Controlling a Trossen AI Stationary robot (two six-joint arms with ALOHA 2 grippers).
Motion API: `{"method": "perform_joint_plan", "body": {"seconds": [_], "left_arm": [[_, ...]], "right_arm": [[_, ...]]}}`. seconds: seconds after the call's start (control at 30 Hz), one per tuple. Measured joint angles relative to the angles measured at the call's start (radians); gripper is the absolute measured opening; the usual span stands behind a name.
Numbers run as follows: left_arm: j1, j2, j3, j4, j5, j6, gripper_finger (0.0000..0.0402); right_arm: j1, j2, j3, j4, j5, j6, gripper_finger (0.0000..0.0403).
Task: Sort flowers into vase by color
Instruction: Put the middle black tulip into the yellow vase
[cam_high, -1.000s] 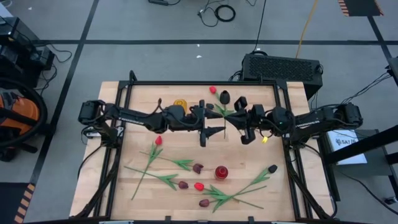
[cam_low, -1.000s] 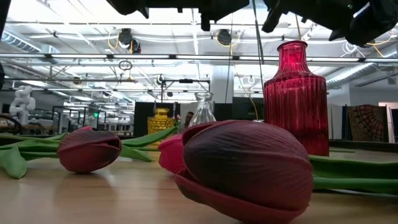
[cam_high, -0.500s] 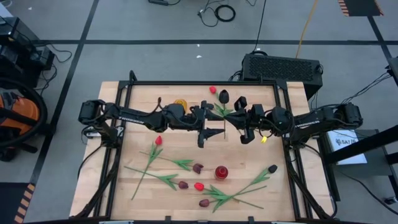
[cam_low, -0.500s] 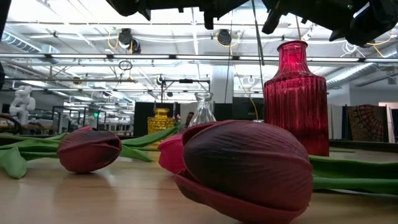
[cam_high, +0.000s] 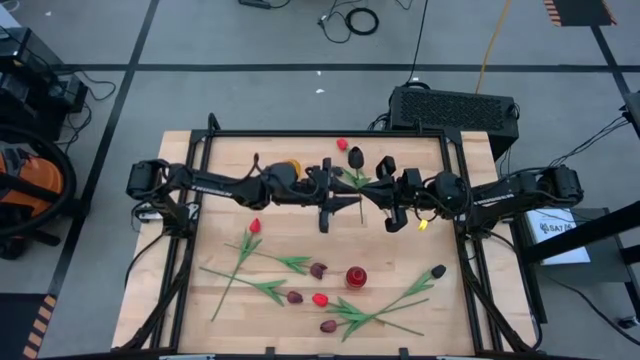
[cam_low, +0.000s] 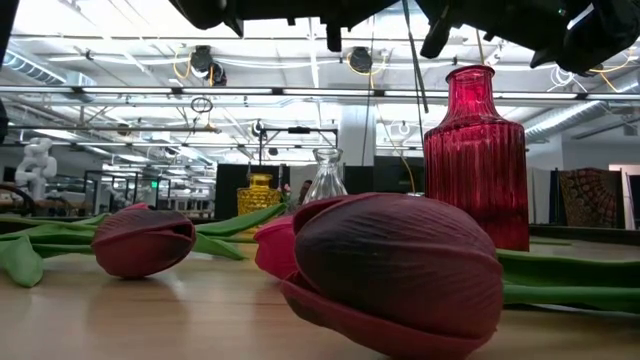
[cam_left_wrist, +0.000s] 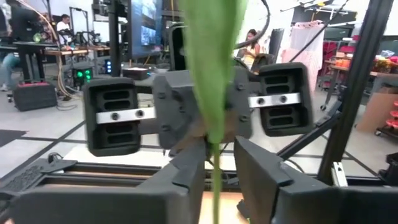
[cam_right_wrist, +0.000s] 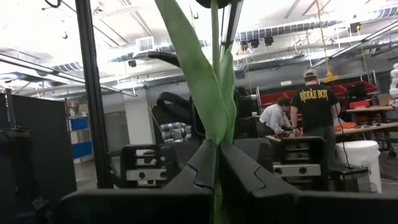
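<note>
A dark-headed flower (cam_high: 356, 157) is held in the air over the table's middle, its long green leaf (cam_right_wrist: 199, 81) rising from the stem. My right gripper (cam_right_wrist: 216, 171) is shut on the stem. My left gripper (cam_left_wrist: 219, 177) faces it from the table's left. Its fingers stand close on either side of the same thin stem (cam_left_wrist: 216, 186), with a narrow gap still showing. Several more flowers lie flat on the near half of the table, such as a red one (cam_high: 254, 226) and a maroon one (cam_high: 318, 269). The red vase (cam_high: 356, 276) stands among them. My right gripper pinches the flower's stem (cam_right_wrist: 216, 146) between its two fingers, just below where the leaves spring from it. The fingers come level from the table's right and lie across the stem. The flower is lifted clear of the table, its dark head leaning toward the far edge.
A yellow vase (cam_high: 290, 167) stands a short way left of the grippers, and a clear glass vase (cam_low: 325, 178) shows beside it in the low view. A loose red head (cam_high: 342, 144) lies near the far edge. A black frame (cam_high: 200, 150) rims the table.
The held flower's dark head has shifted slightly toward the table's left, and my right gripper has edged the same way with it. My left gripper has drawn its fingers closer together around the stem.
</note>
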Motion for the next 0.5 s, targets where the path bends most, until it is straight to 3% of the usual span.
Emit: {"method": "perform_joint_plan", "body": {"seconds": [0.23, 0.37, 0.5], "left_arm": [[0.007, 0.0, 0.0, -0.002, 0.032, 0.0, 0.0011], [0.013, 0.0, -0.001, -0.01, 0.064, 0.0, 0.0012], [0.02, -0.006, -0.001, -0.04, 0.072, 0.0, 0.0014]], "right_arm": [[0.0, 0.0, 0.0, -0.003, -0.002, 0.0, 0.0004], [0.0, 0.0, 0.0, -0.024, -0.004, 0.0, 0.001], [0.0, -0.001, 0.0, -0.04, -0.002, -0.001, 0.0044]]}}
